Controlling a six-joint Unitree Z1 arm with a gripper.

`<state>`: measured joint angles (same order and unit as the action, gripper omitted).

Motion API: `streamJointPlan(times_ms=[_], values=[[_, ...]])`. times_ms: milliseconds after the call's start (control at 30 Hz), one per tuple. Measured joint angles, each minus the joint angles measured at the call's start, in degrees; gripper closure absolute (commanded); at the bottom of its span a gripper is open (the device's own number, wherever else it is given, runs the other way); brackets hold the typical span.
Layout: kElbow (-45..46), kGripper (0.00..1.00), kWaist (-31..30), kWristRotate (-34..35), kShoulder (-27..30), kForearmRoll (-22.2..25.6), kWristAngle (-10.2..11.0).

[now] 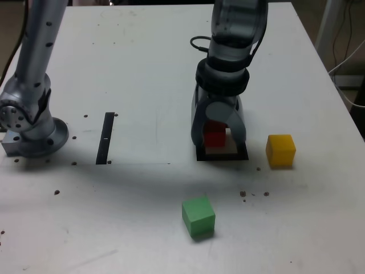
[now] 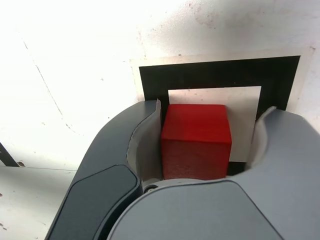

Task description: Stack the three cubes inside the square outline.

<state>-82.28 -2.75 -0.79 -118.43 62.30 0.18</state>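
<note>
Below my wide-parted hand [image 1: 218, 127], the matte red cube [image 1: 214, 137] sits within the square outline [image 1: 222, 157] on the glossy, speckled white tabletop [image 1: 131, 217].

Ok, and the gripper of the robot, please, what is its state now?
Gripper: open, its jaws on either side of the red cube, with a gap between one jaw and the cube.

matt red cube [image 2: 196, 142], glossy white tabletop [image 1: 131, 228], smooth grey tool [image 2: 200, 210]
</note>
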Motion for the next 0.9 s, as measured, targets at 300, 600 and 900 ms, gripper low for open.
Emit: streamJointPlan(times_ms=[300, 600, 900], values=[[1.6, 0.01, 0.0, 2.4, 5.2, 1.4, 3.5], [-1.1, 0.0, -0.2, 3.1, 7.0, 4.5, 6.1], [-10.1, 0.0, -2.5, 2.0, 4.3, 9.1, 6.9]])
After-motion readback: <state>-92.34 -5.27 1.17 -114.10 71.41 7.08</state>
